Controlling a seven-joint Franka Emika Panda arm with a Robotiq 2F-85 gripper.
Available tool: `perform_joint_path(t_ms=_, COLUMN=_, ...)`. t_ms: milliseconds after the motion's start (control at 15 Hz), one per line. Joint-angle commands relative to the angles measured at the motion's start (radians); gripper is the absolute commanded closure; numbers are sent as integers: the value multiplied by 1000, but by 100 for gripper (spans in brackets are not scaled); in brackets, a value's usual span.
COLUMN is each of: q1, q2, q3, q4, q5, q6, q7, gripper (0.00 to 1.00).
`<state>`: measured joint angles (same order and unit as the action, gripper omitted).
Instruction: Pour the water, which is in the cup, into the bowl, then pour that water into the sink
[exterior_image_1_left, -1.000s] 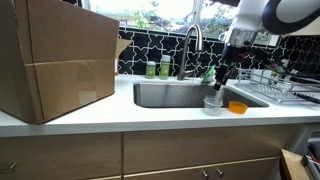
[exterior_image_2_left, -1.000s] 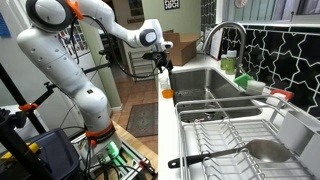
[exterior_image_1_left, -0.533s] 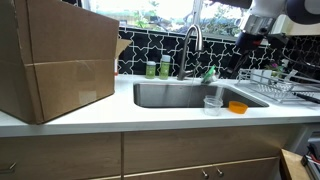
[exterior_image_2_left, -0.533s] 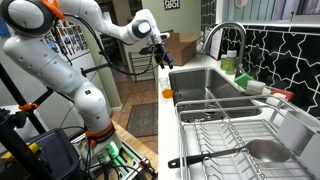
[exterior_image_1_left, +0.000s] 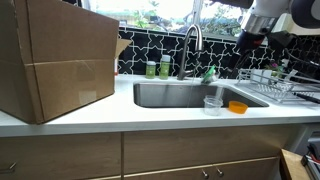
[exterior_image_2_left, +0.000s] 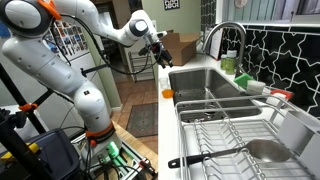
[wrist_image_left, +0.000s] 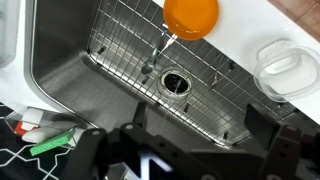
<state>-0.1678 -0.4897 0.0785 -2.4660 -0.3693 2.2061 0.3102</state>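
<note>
The clear cup (exterior_image_1_left: 212, 103) stands upright on the white counter at the sink's front right corner, with the orange bowl (exterior_image_1_left: 237, 106) just beside it. In the wrist view the bowl (wrist_image_left: 190, 15) and the cup (wrist_image_left: 285, 68) lie on the counter beyond the sink (wrist_image_left: 120, 70), whose floor holds a wire grid. The bowl (exterior_image_2_left: 167, 94) also shows in an exterior view. My gripper (exterior_image_1_left: 244, 45) (exterior_image_2_left: 160, 52) (wrist_image_left: 200, 120) hangs high above the sink's right end, open and empty, well clear of cup and bowl. I cannot make out the water.
A large cardboard box (exterior_image_1_left: 55, 60) fills the counter left of the sink (exterior_image_1_left: 190, 95). Green bottles (exterior_image_1_left: 152, 68) and the curved faucet (exterior_image_1_left: 192, 45) stand behind the basin. A wire dish rack (exterior_image_1_left: 280, 85) (exterior_image_2_left: 230, 135) sits past the bowl.
The gripper has risen from just beside the cup to well above the sink, staying open. Over the last half second it has barely moved. Cup and bowl have not moved.
</note>
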Motion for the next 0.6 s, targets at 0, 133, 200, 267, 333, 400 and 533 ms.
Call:
perform_joint_path(t_ms=0, q1=-1, q2=10, q3=-62, q4=-12, q5=36, q6=5, q7=-44, gripper=0)
perform_joint_path(t_ms=133, q1=-8, q2=8, q3=-105, q4=-36, q5=51, q6=18, q7=-76, gripper=0)
perform_joint_path(t_ms=200, q1=-11, q2=10, q3=-129, q4=-46, q5=59, q6=21, q7=-100, gripper=0)
perform_joint_path(t_ms=267, q1=-9, q2=11, q3=-152, q4=-59, q5=72, q6=30, q7=-133, gripper=0)
perform_joint_path(t_ms=333, q1=-5, q2=10, q3=-180, q4=-70, q5=92, q6=33, q7=-177, gripper=0)
perform_joint_path(t_ms=400, q1=1, q2=13, q3=-206, q4=-81, q5=119, q6=40, q7=-223, gripper=0)
perform_joint_path(t_ms=533, q1=19, q2=18, q3=-262, q4=-107, q5=202, q6=65, q7=-332, gripper=0)
